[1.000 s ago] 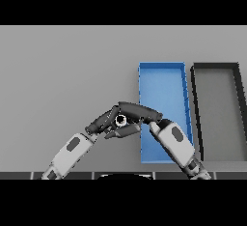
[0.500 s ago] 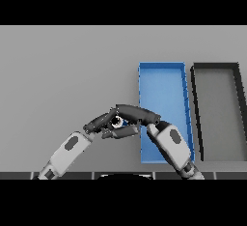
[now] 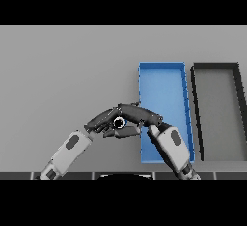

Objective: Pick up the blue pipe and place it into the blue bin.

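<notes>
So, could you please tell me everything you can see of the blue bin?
The blue bin is a shallow, rectangular open tray, bright blue, with thin upright walls and a flat floor that looks like plastic. It sits flat on the grey table, long side running away from the robot, just left of a dark bin. The right arm overlaps its near right corner. No object shows inside it.

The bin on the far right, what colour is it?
The far-right bin is black-walled with a grey floor, seen in the head view, beside the blue bin.
</notes>
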Robot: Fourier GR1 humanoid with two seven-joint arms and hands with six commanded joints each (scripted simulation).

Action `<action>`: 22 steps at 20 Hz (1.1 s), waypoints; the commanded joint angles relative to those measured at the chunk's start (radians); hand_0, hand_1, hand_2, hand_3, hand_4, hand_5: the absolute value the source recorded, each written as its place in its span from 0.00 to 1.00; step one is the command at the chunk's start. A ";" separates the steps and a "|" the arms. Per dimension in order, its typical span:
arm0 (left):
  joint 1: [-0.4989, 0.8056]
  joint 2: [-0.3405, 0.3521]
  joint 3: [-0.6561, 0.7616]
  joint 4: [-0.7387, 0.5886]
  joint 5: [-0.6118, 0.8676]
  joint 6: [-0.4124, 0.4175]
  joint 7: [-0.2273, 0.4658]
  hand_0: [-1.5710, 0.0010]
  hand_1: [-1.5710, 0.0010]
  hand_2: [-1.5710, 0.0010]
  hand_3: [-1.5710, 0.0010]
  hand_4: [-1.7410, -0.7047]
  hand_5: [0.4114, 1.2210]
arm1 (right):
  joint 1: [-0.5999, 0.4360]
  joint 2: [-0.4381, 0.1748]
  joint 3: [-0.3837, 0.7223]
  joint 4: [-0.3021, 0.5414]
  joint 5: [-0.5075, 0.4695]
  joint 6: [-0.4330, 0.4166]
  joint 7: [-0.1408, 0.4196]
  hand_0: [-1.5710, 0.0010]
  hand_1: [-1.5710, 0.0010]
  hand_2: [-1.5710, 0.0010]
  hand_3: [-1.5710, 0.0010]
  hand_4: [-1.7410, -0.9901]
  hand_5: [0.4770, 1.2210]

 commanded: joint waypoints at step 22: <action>0.058 0.026 -0.009 -0.064 0.014 0.015 0.110 1.00 1.00 1.00 1.00 0.85 0.09 | -0.554 -0.219 -0.326 0.211 -0.444 -0.377 0.129 0.00 0.00 0.00 0.00 0.32 1.00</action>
